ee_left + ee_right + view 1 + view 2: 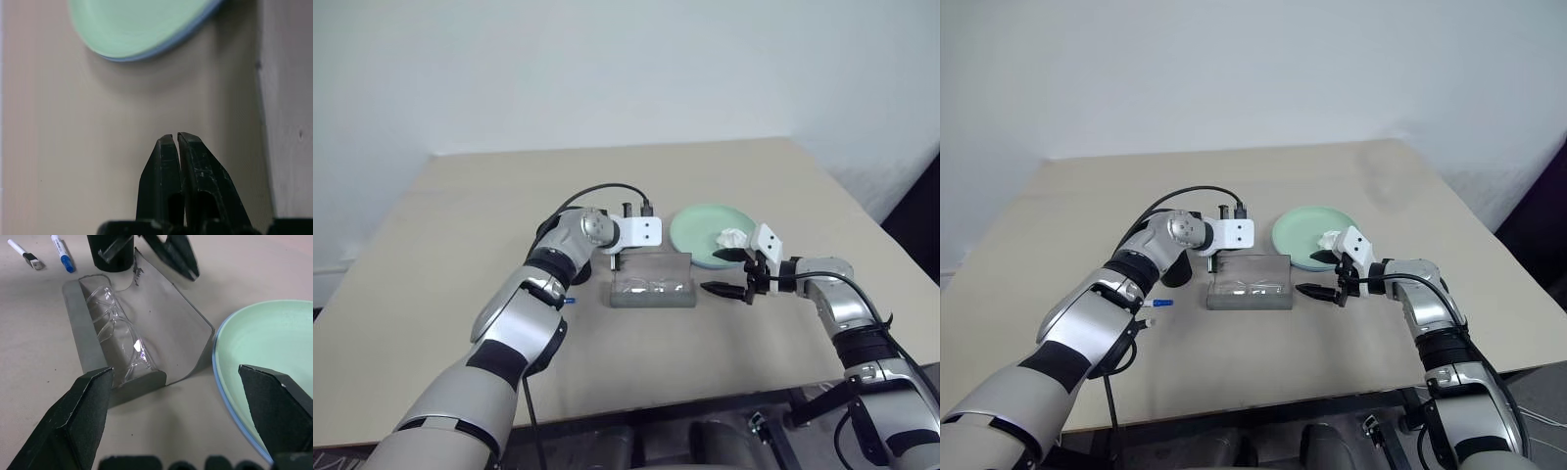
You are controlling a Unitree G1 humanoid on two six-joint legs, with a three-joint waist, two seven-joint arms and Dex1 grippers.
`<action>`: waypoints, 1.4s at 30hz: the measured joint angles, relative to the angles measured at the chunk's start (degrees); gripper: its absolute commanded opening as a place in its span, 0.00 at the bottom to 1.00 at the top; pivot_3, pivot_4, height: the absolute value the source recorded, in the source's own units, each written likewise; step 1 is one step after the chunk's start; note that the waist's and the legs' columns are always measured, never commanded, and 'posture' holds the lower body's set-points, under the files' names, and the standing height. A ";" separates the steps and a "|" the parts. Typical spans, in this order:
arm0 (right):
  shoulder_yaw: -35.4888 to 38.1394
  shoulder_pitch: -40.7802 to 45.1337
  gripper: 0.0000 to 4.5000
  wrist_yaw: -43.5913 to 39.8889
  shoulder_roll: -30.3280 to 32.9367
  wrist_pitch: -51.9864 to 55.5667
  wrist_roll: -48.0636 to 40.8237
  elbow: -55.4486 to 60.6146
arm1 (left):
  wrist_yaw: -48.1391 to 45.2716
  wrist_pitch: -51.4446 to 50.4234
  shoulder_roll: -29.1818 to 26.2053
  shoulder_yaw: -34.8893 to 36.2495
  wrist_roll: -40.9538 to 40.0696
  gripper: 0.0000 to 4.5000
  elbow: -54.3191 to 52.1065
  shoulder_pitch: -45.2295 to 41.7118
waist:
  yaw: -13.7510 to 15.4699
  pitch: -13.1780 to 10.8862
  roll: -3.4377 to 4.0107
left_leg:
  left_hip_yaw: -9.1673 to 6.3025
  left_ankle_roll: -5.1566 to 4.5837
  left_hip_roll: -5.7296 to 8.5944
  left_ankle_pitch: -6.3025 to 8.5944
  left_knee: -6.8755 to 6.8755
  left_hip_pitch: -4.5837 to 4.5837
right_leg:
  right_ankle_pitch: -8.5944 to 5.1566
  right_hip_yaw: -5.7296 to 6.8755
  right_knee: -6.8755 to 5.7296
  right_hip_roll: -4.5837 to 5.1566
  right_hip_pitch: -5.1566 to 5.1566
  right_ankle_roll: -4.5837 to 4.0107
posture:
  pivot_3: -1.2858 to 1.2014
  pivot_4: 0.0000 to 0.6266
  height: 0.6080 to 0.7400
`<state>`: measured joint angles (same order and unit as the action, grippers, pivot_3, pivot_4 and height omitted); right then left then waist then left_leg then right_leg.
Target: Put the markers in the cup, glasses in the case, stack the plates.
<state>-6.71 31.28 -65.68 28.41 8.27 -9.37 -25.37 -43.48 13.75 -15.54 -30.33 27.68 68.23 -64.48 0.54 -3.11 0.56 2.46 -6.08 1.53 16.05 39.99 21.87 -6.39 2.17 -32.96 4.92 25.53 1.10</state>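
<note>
GLASSES (117, 340): lying in open grey case (171, 338), lid up | PLATES (705, 230): green stacked on blue, tissue on top | MARKERS (62, 253): on surface beside black cup (110, 252), pending | LEFT PINCER (177, 142): pressed together, empty, behind lid | RIGHT PINCER (724, 272): spread, empty, beside case

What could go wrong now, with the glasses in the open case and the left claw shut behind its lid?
1. The left claw, shut beside the raised lid of the case, may push the light case along instead of folding it.
2. The glasses lie loose, so the lid may press on them.
3. The markers still lie beside the cup; a sweeping arm might scatter them.
</note>
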 measured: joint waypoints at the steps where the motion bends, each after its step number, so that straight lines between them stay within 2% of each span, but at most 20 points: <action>1: 0.01 0.00 0.99 0.03 0.00 0.00 0.00 0.00 | -0.30 0.63 0.18 -0.37 0.68 0.01 0.20 0.00 | 0.00 0.00 0.00 | 0.00 0.00 0.00 0.02 0.00 0.00 | 0.00 0.00 0.00 0.00 0.01 0.00 | 0.52 0.00 1.00; 5: 0.01 0.00 0.99 0.27 -0.01 0.00 -0.01 0.01 | -5.85 1.69 0.61 0.42 -0.06 0.01 0.03 0.00 | 0.00 0.01 0.01 | 0.00 -0.01 -0.01 0.10 0.00 0.01 | 0.01 0.00 0.00 0.00 0.03 -0.02 | 0.52 0.00 1.00; 9: 0.01 0.00 0.99 0.54 -0.03 -0.01 -0.02 0.02 | -14.23 1.20 0.47 3.23 -4.15 0.01 -1.75 0.09 | 0.00 0.01 0.01 | -0.02 -0.10 0.00 0.20 0.12 0.10 | 0.01 0.03 0.00 0.01 0.04 -0.02 | 0.52 0.00 1.00; 17: 0.01 0.06 0.99 0.54 -0.17 -0.18 -0.01 -0.21 | -29.37 -0.83 -3.51 5.01 -10.02 0.01 -13.12 4.23 | -0.32 0.01 0.02 | 0.01 -0.15 -0.02 0.38 0.20 0.09 | 0.01 -0.01 -0.02 -0.01 0.06 -0.03 | 0.52 0.00 1.00; 28: -0.03 0.64 0.99 0.52 -0.57 -1.12 0.03 -0.89 | -35.06 -6.69 -7.65 5.09 -13.25 0.01 -28.99 12.62 | -0.29 0.03 0.04 | 0.02 -0.17 -0.02 0.41 0.24 0.05 | 0.01 -0.04 -0.04 -0.01 0.02 -0.03 | 0.52 0.00 1.00; 33: -0.13 0.79 0.99 0.50 -0.58 -1.30 0.03 -0.94 | -38.17 -12.51 -8.73 7.51 -19.64 0.01 -39.28 16.53 | -0.31 0.03 0.04 | 0.04 -0.18 -0.01 0.41 0.25 0.07 | 0.00 -0.07 -0.04 -0.01 0.04 -0.04 | 0.52 0.00 1.00; 37: -0.24 0.89 0.99 0.47 -0.46 -1.34 0.09 -1.12 | -40.43 -17.71 -13.07 10.79 -25.16 0.01 -49.37 19.63 | -0.67 0.03 0.05 | 0.06 -0.15 -0.05 0.41 0.24 -0.03 | -0.06 -0.10 -0.10 -0.05 0.03 -0.14 | 0.52 0.00 1.00; 42: -0.31 1.09 0.99 0.44 -0.48 -1.37 0.12 -1.37 | -42.93 -23.47 -22.38 15.17 -31.03 0.01 -61.18 25.99 | -0.94 0.02 0.07 | 0.12 -0.10 -0.08 0.41 0.23 -0.16 | -0.08 -0.15 -0.19 -0.07 -0.01 -0.17 | 0.52 0.00 1.00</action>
<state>-7.01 32.37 -65.24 27.93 6.90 -9.25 -26.74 -86.40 -9.72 -37.92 -15.17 -3.35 7.05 -38.49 -0.40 -3.09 0.62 2.58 -6.19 1.46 16.46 40.22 21.70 -6.47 2.02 -33.15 4.85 25.52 0.93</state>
